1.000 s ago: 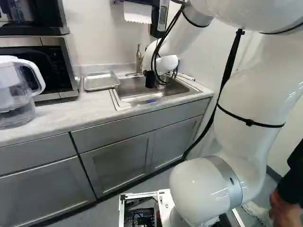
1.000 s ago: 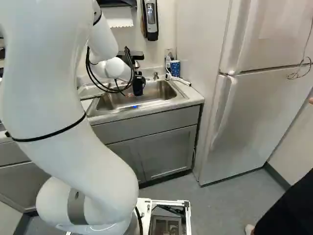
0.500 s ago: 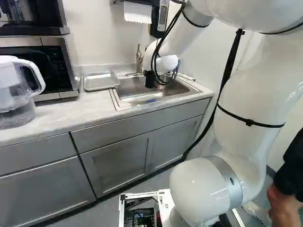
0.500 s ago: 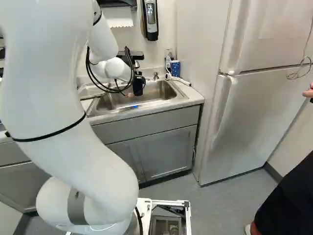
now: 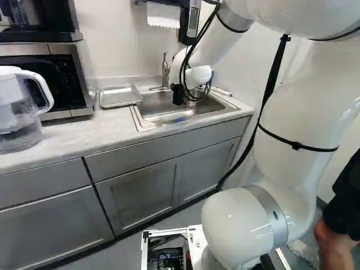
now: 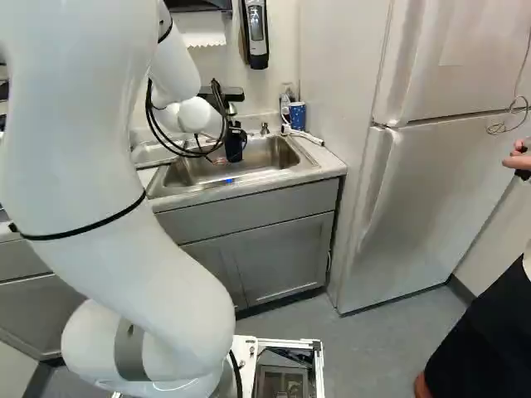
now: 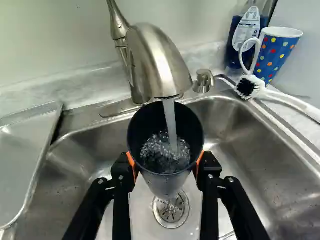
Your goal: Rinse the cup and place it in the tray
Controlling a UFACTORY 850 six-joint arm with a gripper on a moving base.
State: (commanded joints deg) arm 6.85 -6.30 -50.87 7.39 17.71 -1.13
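One cup (image 7: 164, 182) clamped from both sides by the tool (image 7: 166, 164), mouth up beneath the running tap (image 7: 159, 67), stream entering it. Rinse judged under way, since water churns inside; pouring out over the sink (image 7: 245, 170) below the tool remains. Tray (image 7: 22, 162) lies off to one side of the tool; transfer and placing both outstanding.

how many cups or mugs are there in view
2. One dark cup is in the gripper, under the running faucet; one blue dotted mug stands beside the sink, near the brush. Others could be hidden behind the arm.
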